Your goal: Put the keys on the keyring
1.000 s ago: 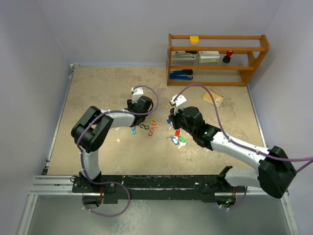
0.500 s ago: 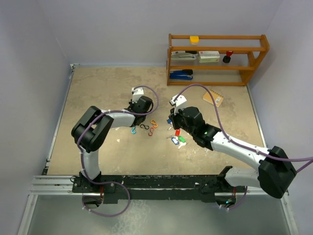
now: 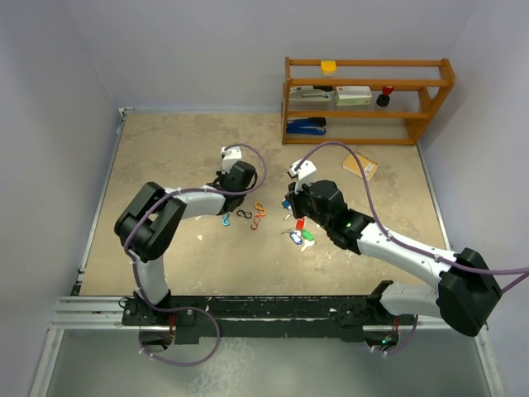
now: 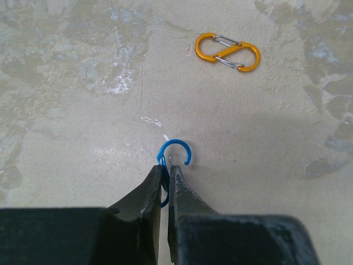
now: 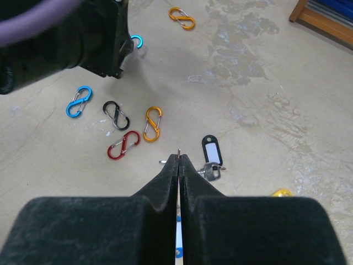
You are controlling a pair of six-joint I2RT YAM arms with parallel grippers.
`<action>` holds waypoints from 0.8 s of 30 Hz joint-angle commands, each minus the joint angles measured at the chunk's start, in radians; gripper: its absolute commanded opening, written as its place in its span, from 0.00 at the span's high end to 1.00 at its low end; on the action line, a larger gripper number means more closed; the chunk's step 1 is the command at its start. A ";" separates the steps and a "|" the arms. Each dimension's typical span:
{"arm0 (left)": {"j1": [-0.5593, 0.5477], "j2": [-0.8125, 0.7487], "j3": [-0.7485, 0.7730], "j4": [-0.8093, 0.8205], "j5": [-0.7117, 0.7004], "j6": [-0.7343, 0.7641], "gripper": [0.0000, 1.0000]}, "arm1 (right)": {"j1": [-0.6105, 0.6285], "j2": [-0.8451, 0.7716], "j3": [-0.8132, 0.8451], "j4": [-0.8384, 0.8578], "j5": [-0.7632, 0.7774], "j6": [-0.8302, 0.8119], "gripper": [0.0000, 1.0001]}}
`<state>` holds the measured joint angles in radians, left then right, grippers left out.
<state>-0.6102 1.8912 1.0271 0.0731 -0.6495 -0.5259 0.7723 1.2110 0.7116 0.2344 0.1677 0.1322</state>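
In the left wrist view my left gripper (image 4: 165, 165) is shut on a blue S-shaped clip (image 4: 175, 141), the keyring. Its upper hook sticks out past the fingertips, just above the table. My right gripper (image 5: 178, 155) is shut on a key: a thin metal tip pokes out between the fingertips, and its blue tag (image 5: 177, 234) shows lower in the gap. A key with a black-and-white tag (image 5: 210, 150) lies just right of those fingers, and a yellow tag (image 5: 282, 192) lies farther right. More keys (image 3: 302, 235) with red and green tags lie below the right gripper (image 3: 291, 205).
Loose S-clips lie between the arms: blue (image 5: 79, 101), black (image 5: 116, 115), orange (image 5: 152, 123) and red (image 5: 123, 144). Another orange clip (image 4: 227, 51) lies ahead of the left fingers. A wooden shelf (image 3: 368, 99) stands at the back right, with a notebook (image 3: 360, 165) in front of it.
My left gripper has shut on the blue clip, and the left elbow has drifted slightly left. The right arm has not moved.
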 commanded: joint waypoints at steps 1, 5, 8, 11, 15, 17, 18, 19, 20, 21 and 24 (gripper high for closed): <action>-0.002 -0.154 -0.027 0.023 0.057 0.037 1.00 | 0.002 0.008 0.005 0.039 0.017 0.020 1.00; -0.002 -0.221 -0.031 0.012 0.169 0.051 1.00 | 0.002 0.027 0.012 0.042 0.000 0.026 1.00; -0.002 -0.255 -0.025 0.002 0.288 0.054 1.00 | 0.003 0.034 0.010 0.052 -0.010 0.026 1.00; -0.002 -0.276 -0.018 -0.005 0.408 0.048 1.00 | 0.002 0.043 0.009 0.060 -0.016 0.026 1.00; -0.003 -0.292 -0.013 -0.002 0.546 0.042 1.00 | 0.004 0.056 0.009 0.076 -0.013 0.026 1.00; -0.006 -0.294 -0.016 0.002 0.595 0.039 1.00 | 0.003 0.062 0.011 0.081 -0.017 0.026 1.00; -0.009 -0.295 -0.016 0.003 0.616 0.038 1.00 | 0.003 0.065 0.013 0.084 -0.018 0.026 1.00; -0.012 -0.295 -0.017 0.005 0.638 0.036 1.00 | 0.003 0.069 0.014 0.087 -0.019 0.026 1.00; -0.015 -0.294 -0.019 0.011 0.650 0.033 1.00 | 0.002 0.074 0.016 0.090 -0.020 0.026 1.00; -0.018 -0.296 -0.019 0.015 0.660 0.028 1.00 | 0.002 0.080 0.018 0.092 -0.023 0.025 1.00; -0.026 -0.298 -0.019 0.025 0.687 0.019 1.00 | 0.002 0.100 0.026 0.099 -0.028 0.018 1.00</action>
<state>-0.6224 1.6409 0.9939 0.0532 -0.0570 -0.4961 0.7723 1.2934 0.7116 0.2764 0.1593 0.1471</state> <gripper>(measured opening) 0.021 0.005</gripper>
